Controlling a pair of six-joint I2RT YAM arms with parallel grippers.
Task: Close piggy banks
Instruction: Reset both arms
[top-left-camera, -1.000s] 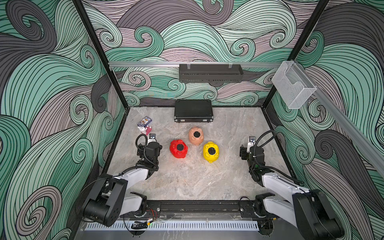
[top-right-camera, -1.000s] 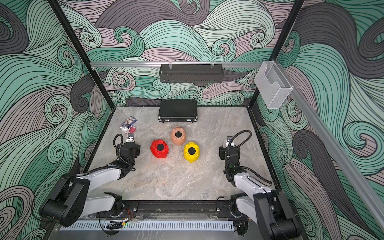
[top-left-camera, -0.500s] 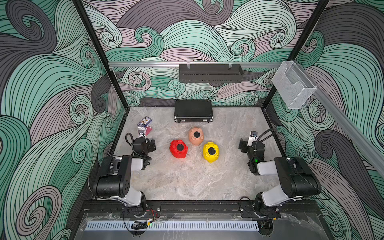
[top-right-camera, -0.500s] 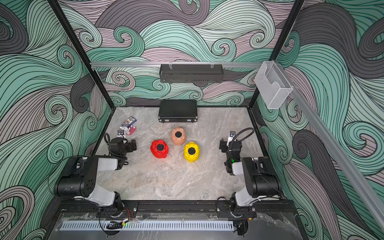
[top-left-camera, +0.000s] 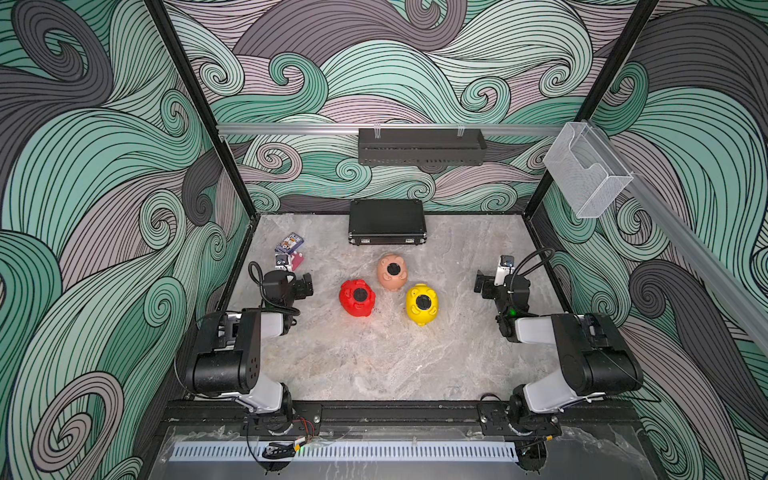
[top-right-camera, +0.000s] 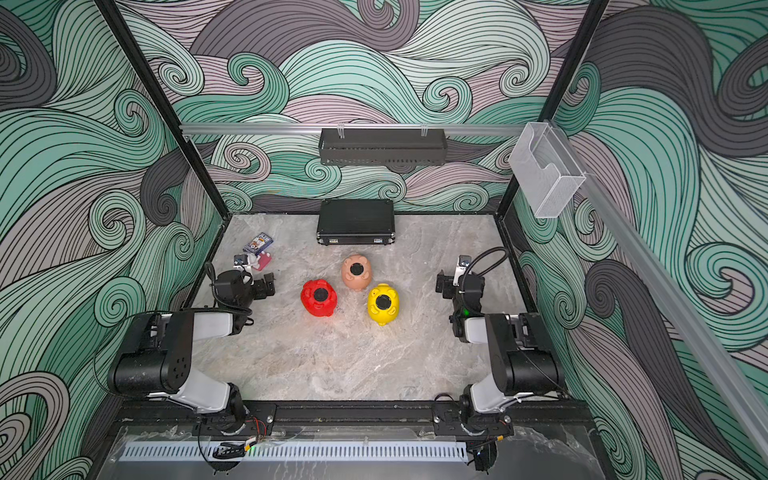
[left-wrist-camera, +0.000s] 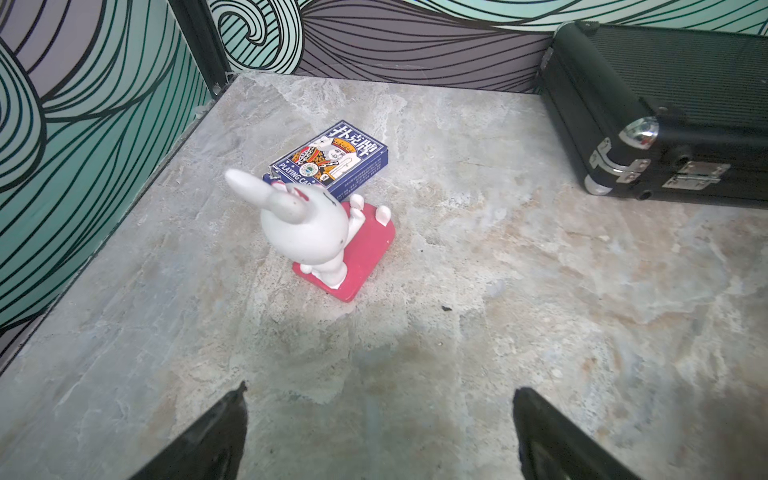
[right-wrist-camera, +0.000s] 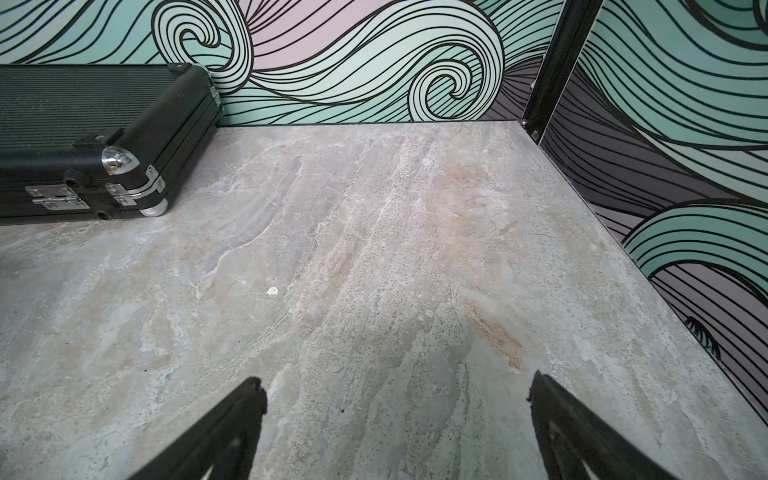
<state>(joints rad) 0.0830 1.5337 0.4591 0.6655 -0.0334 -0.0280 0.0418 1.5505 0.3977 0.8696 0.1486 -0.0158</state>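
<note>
Three pigs lie belly-up between my two sets of fingers: the red pig (top-left-camera: 357, 298) nearest my left gripper (top-left-camera: 305, 286), the yellow pig (top-left-camera: 422, 304) nearest my right gripper (top-left-camera: 480, 286), and the peach pig (top-left-camera: 392, 272) beyond both, toward the case (top-left-camera: 386, 222). Each belly shows a black round, which I take for a plug (top-left-camera: 360, 295) seated in the hole (from above I cannot tell how deep any one sits).

Both grippers are spread wide and hold nothing. The left fingers (left-wrist-camera: 216, 432) hang over bare table (top-left-camera: 374, 357) with the rabbit (left-wrist-camera: 307, 228) and the cards (left-wrist-camera: 332, 160) just ahead of them. The right fingers (right-wrist-camera: 569, 419) have only table ahead and a corner of the case off to one side.

I judge the closing done, or nearly. Any next move would be a check, then a straight press on a plug that sits proud, with the other gripper steadying the glossy, rounded body.

The table is flat, matt, marbled grey-beige with a few dark specks. The walls carry green, grey and mauve swirls. A shelf (top-left-camera: 419, 145) and a clear bin (top-left-camera: 586, 174) hang high, well apart from my fingers.
</note>
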